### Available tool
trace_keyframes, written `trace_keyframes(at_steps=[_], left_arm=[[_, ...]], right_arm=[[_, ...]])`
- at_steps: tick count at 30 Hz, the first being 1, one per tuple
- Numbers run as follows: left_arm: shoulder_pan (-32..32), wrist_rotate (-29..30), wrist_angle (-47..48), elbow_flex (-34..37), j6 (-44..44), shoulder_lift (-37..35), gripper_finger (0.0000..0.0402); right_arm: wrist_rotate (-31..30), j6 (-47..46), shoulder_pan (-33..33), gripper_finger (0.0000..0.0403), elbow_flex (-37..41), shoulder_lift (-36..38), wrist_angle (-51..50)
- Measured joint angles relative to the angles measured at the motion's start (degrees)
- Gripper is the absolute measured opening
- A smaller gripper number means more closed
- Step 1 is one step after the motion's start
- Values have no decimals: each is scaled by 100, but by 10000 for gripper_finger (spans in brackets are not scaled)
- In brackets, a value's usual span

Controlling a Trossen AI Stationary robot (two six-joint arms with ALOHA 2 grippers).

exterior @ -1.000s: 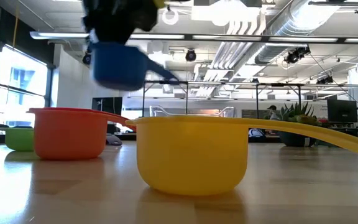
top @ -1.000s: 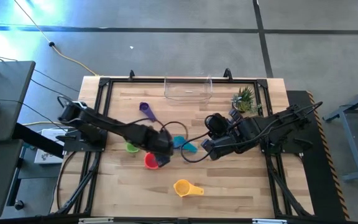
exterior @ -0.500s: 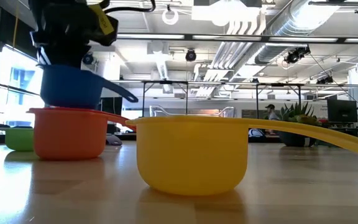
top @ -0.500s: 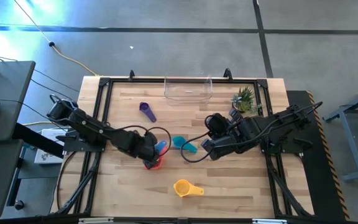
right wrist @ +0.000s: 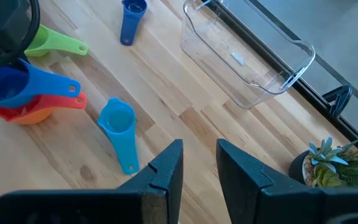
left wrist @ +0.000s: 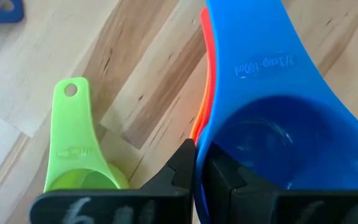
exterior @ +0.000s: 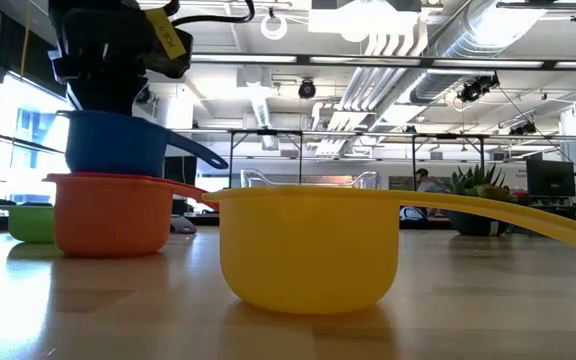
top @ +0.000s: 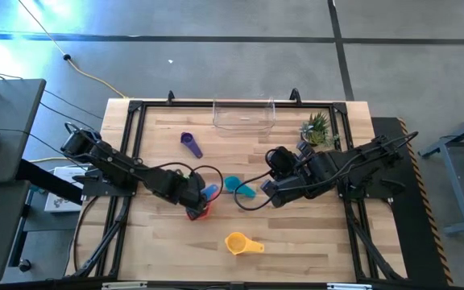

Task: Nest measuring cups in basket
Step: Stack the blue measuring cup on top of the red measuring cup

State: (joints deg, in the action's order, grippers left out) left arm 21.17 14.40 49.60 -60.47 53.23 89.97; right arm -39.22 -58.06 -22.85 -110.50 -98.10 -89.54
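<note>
The wooden counter carries everything, and the clear basket sits at its far edge, well apart from both grippers and holding no cups. A small potted plant stands just beside the basket, behind the right gripper.

The left gripper is over the middle of the counter, clenched on the rim of the blue cup. That cup sits nested in the red cup, which itself sits in the orange cup directly below the gripper. The blue cup's handle juts out to the side, above the red and orange handles.

The right gripper hangs over the counter with its jaws a little apart and nothing between them. The teal cup rests upright just ahead of it, between the two grippers.

The yellow cup stands upright nearer the front edge, apart from the left gripper. The green cup rests on the counter just beside the left gripper, close to the stack. The purple cup lies beyond the left gripper, toward the basket.
</note>
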Motion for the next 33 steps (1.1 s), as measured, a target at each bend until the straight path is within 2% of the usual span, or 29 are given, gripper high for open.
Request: trace_keyframes(at_steps=[21, 33], left_arm=[[-144, -293, -72, 0, -644, 302, 9], [-142, -379, -94, 0, -695, 345, 58]], right_arm=[[68, -2, -2, 89, 0, 0, 2], [68, -2, -2, 89, 0, 0, 4]])
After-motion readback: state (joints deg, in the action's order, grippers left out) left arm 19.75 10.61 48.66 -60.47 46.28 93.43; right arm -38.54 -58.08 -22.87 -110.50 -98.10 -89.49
